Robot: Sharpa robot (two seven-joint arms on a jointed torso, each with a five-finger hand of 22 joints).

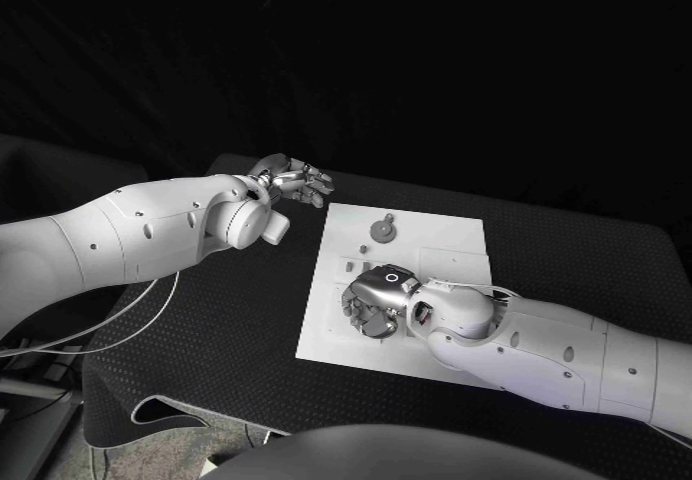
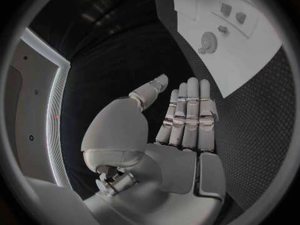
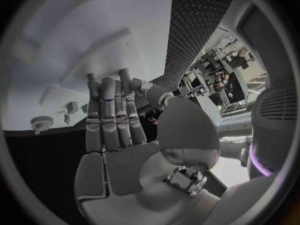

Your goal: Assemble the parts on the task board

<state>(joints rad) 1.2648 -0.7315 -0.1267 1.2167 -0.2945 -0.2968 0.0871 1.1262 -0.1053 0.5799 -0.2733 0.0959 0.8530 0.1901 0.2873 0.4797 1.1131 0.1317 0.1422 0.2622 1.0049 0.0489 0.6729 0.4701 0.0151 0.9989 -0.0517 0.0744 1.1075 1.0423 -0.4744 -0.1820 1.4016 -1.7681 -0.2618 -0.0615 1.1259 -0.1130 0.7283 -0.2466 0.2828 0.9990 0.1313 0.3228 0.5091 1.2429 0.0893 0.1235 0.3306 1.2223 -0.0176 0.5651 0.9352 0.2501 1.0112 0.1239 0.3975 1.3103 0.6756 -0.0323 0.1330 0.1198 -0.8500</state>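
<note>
The white task board [image 1: 433, 235] lies in the middle of the table. A round grey part [image 1: 382, 230] stands near its far edge, and small parts [image 1: 351, 266] sit along its left side. My right hand [image 1: 378, 300] hovers low over the board's near left part; in the right wrist view the right hand [image 3: 119, 125] has its fingers straight and side by side, thumb tip against the index finger, with nothing seen in it. My left hand [image 1: 291, 183] is off the board, above the table's far left corner. The left hand [image 2: 181, 120] is flat and holds nothing.
The black textured table mat [image 1: 216, 330] surrounds the board. From the left wrist, the board [image 2: 250, 60] shows the round part [image 2: 208, 42] and three small parts [image 2: 232, 13]. From the right wrist, the round part [image 3: 42, 122] stands past the fingers.
</note>
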